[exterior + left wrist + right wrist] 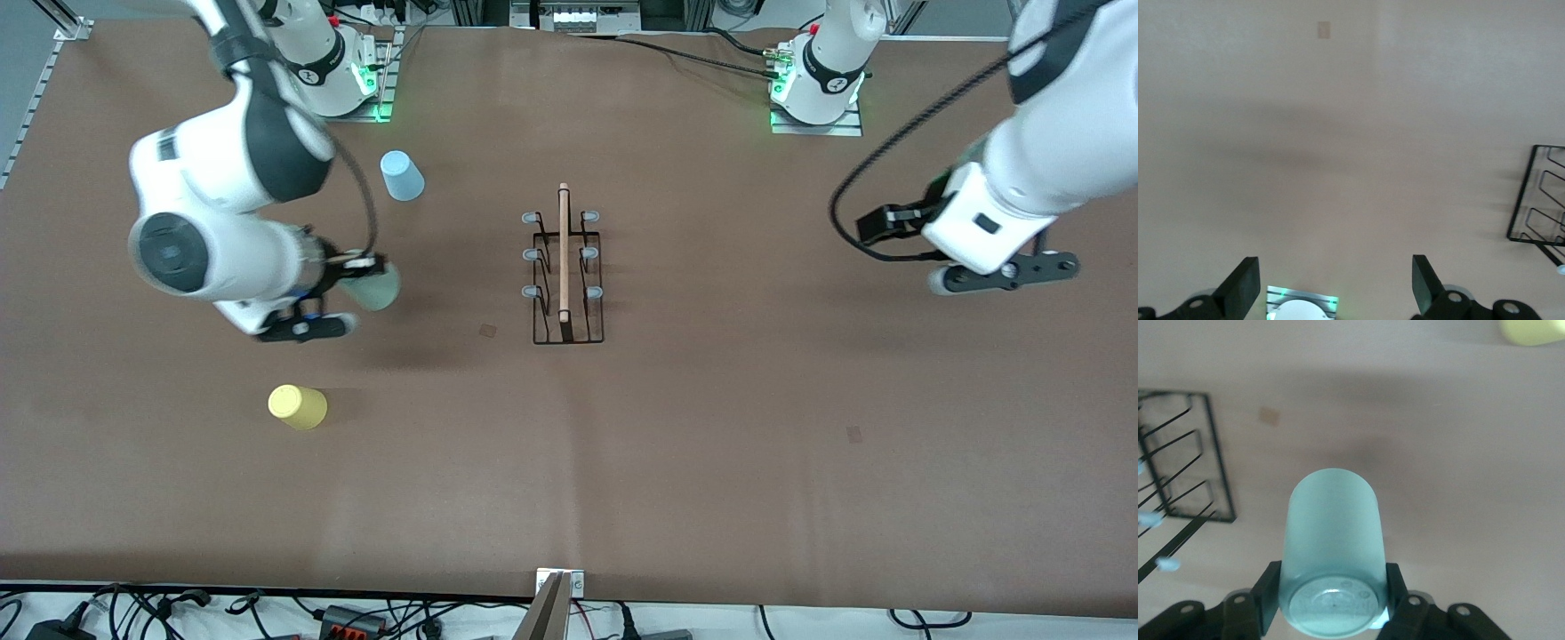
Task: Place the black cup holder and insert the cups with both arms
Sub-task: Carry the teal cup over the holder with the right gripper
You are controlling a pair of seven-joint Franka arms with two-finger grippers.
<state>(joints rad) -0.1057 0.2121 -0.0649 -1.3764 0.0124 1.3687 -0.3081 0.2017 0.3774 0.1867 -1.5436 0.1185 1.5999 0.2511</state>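
The black cup holder [567, 267] stands mid-table, wooden handle on top, pegs bare; its wire base shows in the left wrist view [1521, 193] and the right wrist view [1219, 457]. My right gripper [360, 277] [1331, 597] is shut on the mint green cup [378, 286] [1333, 527], gripping it near its base and carrying it tilted above the table, toward the right arm's end from the holder. A light blue cup [402, 175] stands upside down farther from the front camera. A yellow cup [298, 406] [1535, 330] sits nearer. My left gripper [889, 224] [1335, 287] hangs open and empty.
The brown table runs bare around the holder. The left arm's base plate [1301, 301] shows between the left fingers. Arm bases [818, 80] stand along the edge farthest from the front camera. Cables lie off the nearest edge.
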